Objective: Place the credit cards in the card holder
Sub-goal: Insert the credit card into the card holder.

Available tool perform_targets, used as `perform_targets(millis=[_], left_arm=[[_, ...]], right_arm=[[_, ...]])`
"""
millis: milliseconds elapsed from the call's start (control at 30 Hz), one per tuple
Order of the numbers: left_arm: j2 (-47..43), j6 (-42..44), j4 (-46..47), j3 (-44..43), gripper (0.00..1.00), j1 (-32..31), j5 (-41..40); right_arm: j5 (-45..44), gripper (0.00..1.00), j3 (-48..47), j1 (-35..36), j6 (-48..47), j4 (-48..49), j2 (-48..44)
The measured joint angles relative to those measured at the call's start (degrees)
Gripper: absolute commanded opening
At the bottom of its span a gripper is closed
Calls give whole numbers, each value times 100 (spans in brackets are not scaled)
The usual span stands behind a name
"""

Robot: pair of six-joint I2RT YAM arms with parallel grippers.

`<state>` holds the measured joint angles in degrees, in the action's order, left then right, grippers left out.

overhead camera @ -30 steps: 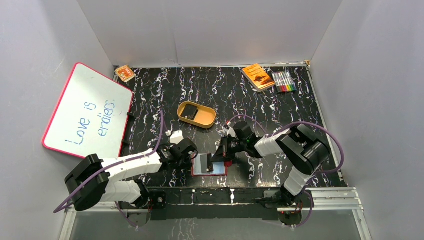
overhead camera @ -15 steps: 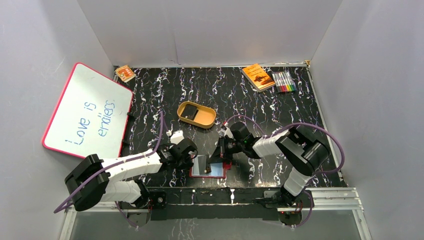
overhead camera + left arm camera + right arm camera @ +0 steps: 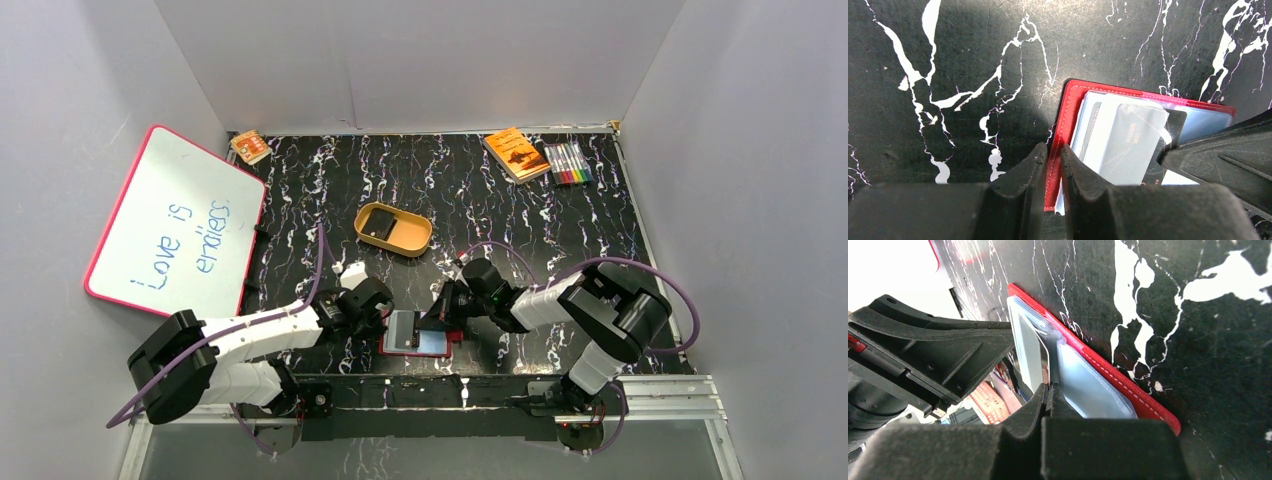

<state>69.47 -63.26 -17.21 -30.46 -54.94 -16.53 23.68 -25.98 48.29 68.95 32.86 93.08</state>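
The red card holder (image 3: 418, 338) lies open near the table's front edge, its clear pockets facing up. My left gripper (image 3: 386, 319) is closing on the holder's left red edge (image 3: 1073, 107), one finger on each side of it. My right gripper (image 3: 441, 312) is shut on a black credit card (image 3: 1175, 123). Most of that card sits under a clear pocket (image 3: 1088, 385), and the right gripper's fingers (image 3: 1218, 160) hold its outer end. A second black card (image 3: 378, 226) rests in the tan dish (image 3: 412, 240).
A whiteboard (image 3: 175, 225) leans at the left wall. An orange booklet (image 3: 517, 153) and a pack of markers (image 3: 567, 162) lie at the back right, and a small orange box (image 3: 250, 147) at the back left. The metal rail runs just in front of the holder.
My right gripper has hardly moved and still holds the card. The left jaws have narrowed onto the holder's red edge.
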Motion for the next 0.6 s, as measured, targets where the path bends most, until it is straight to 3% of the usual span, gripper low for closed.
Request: perform_targets(millis=[467,600], left_arm=[[-72,-2,101,85,11,4,72],[-184,-22,74,155,12,2,87]], right_arm=[[-518,0,-133,358,229,9,7],[-577,27,-201,365,96,-254,-83]])
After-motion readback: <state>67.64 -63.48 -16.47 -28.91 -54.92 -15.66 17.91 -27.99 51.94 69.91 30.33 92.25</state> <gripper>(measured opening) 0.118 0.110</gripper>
